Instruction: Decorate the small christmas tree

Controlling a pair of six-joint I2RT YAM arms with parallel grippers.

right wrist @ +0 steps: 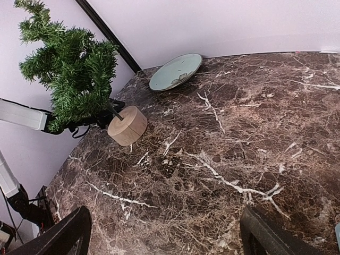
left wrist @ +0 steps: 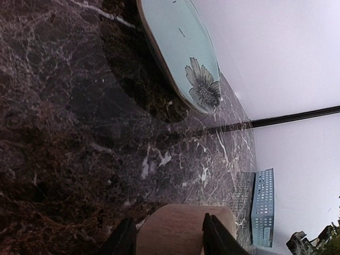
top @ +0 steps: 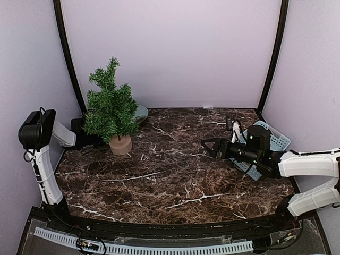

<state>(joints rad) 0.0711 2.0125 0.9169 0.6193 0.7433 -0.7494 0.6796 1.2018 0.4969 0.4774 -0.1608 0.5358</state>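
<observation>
The small christmas tree (top: 111, 109), dark green on a round tan wooden stump (top: 120, 144), stands at the back left of the marble table (top: 175, 175). My left gripper (left wrist: 169, 236) reaches in from the left, low under the branches. Its two fingers (left wrist: 125, 239) are part open with the stump (left wrist: 175, 228) just between their tips, so it is not yet shut on it. In the top view the branches hide most of that gripper. My right gripper (top: 208, 144) hovers at the right side of the table, pointing left toward the tree (right wrist: 69, 69). Its jaws (right wrist: 167, 236) stand wide open and hold nothing.
A pale blue plate (top: 141, 112) with a flower print lies just behind the tree by the back wall. A light blue perforated tray (top: 273, 139) sits at the right edge under the right arm. Black frame poles stand in both back corners.
</observation>
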